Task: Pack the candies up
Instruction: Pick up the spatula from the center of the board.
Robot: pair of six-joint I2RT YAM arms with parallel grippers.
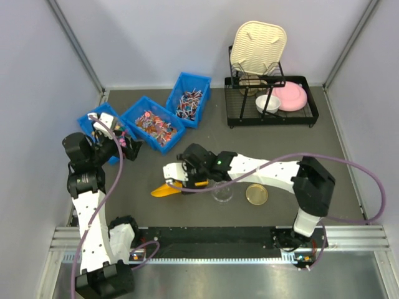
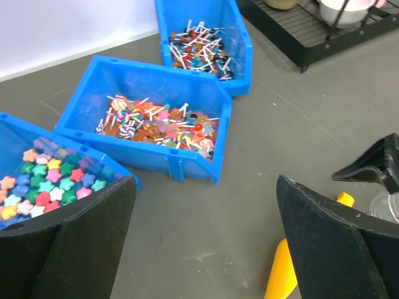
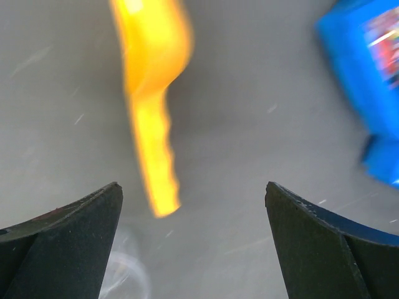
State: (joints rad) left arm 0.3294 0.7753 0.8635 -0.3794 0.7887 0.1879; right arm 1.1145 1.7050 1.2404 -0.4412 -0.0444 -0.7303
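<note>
Only the left wrist view resolves the candies (image 2: 156, 128); three blue bins (image 2: 124, 152), one yellow scoop (image 3: 153, 50); left tool (image 2: 204, 182), right tool (image 3: 192, 187) gape empty.

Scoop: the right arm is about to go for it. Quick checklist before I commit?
1. Right gripper open: ok.
2. Scoop lying free on the table, nothing on it: ok.
3. Scoop handle between the fingers: ok, but off-centre in the right wrist view.
4. Height above the scoop: cannot tell, that view is blurred.
5. Left gripper open and apart from the scoop: ok.
6. Cup upright, lid off and beside it: ok.
</note>
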